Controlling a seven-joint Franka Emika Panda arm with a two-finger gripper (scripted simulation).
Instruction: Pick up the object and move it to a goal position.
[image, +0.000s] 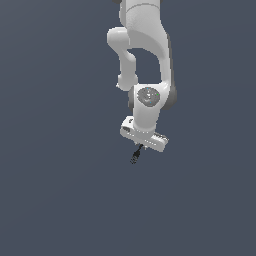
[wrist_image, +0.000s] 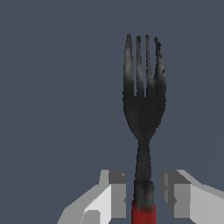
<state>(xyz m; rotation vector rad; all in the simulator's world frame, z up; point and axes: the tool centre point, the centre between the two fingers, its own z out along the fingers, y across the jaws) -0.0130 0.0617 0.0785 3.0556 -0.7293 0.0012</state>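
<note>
Status: the hand (wrist_image: 143, 197) sits over the object (wrist_image: 143, 118), fingers either side of its handle. In the wrist view there are visible gaps between each finger pad and the handle, so the fingers look spread rather than pinching. I judge the grasp not closed yet, or only just closing. Whether the fork is resting on the tabletop (image: 60, 190) or already hanging I cannot tell; no shadow or contact cue to go by.

Where it is: in the exterior view the object (image: 135, 156) is a tiny dark sliver poking out just below the hand (image: 140, 147), angled slightly toward that view's left.

Left to do: close on the handle, lift, carry to goal. No goal marker shows in either view, so remaining travel is unknown.

Materials and shapes:
- Object is a fork with four slim tines, a dark, dull metallic head with pale highlights on the tines, a narrow neck, then a red handle section.
- Fingers are blocky, flat-faced, matte white and grey.
- Tabletop is a uniform slate blue-grey with no texture.
</note>
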